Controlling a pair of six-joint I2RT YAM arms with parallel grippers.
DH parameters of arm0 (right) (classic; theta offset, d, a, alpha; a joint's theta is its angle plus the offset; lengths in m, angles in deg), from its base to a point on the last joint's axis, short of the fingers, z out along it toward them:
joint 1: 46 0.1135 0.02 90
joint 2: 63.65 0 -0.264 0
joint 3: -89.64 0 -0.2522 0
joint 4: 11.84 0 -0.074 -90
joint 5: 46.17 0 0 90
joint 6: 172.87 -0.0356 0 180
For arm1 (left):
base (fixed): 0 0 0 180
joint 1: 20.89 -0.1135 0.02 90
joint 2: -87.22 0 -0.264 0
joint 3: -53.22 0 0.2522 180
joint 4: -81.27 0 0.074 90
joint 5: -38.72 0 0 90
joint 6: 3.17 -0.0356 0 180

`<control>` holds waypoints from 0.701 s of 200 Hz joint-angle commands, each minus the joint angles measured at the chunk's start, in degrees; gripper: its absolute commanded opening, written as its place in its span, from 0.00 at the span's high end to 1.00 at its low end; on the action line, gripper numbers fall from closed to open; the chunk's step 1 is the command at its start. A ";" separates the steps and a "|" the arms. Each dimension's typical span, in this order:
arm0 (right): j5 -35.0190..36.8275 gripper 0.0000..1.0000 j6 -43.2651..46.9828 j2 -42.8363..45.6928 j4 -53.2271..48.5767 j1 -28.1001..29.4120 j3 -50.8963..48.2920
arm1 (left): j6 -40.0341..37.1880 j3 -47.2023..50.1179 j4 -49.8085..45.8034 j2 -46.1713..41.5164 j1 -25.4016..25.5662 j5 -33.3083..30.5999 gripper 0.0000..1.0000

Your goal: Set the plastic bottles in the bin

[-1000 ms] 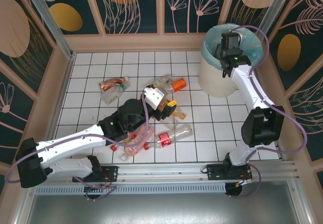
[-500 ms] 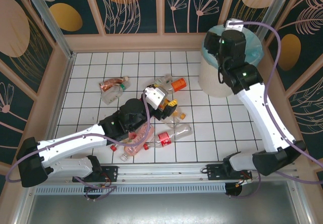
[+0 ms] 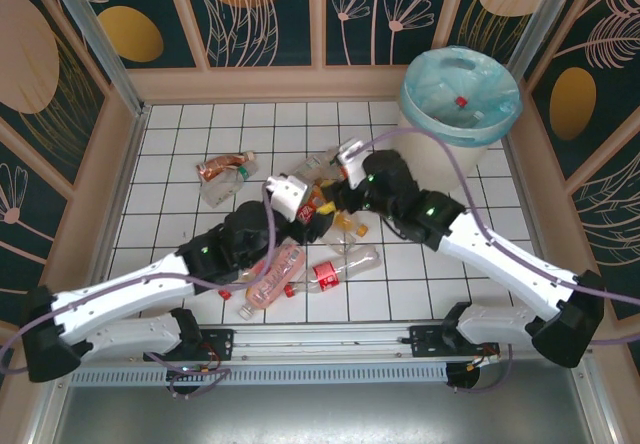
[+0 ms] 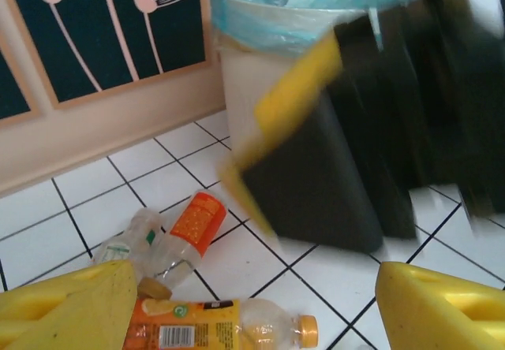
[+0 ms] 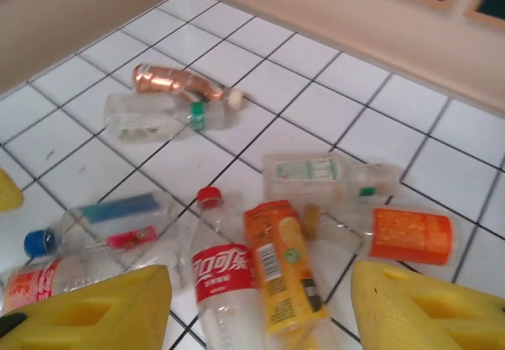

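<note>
Across the white tiled floor [image 3: 200, 124], between the two arms: plastic bottles [image 3: 327, 273], scattered and partly heaped, several crushed. Itemised from the right wrist view: copper-coloured bottle [image 5: 170, 82] touching a clear green-capped bottle [image 5: 158, 117]; green-labelled bottle [image 5: 323, 176]; orange-labelled bottle [image 5: 410, 236] near it; red-labelled cola bottle [image 5: 221, 275] lying against a juice bottle [image 5: 280, 263]; blue-capped bottle [image 5: 102, 224] near these. A pink bottle [image 3: 275, 276] is seen from above, nearer the arm bases.

Bin [image 3: 412, 114]: upright in the far right corner, well apart from the heap, lined with a blue-green bag [image 4: 284, 19] folded over the rim. One red-capped bottle [image 3: 461, 100] is seen inside.

Left gripper [image 4: 252, 295]: held high over the heap, yellow fingers [image 4: 71, 307] spread wide and closed on no bottle. An orange-capped bottle [image 4: 213, 324] lies on the tiles below the gap. The bin is faced, with the dark right arm [image 4: 339, 153] blurred in front of it.

Right gripper [image 5: 260, 295]: held above the heap, fingers [image 5: 426, 303] part open. The cola and juice bottles lie ungripped on the tiles below the gap.
</note>
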 commanded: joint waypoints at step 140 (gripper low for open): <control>-7.90 0.45 11.37 -10.18 2.70 12.82 -5.20 | 45.45 5.03 -45.68 -26.71 -0.12 1.99 0.29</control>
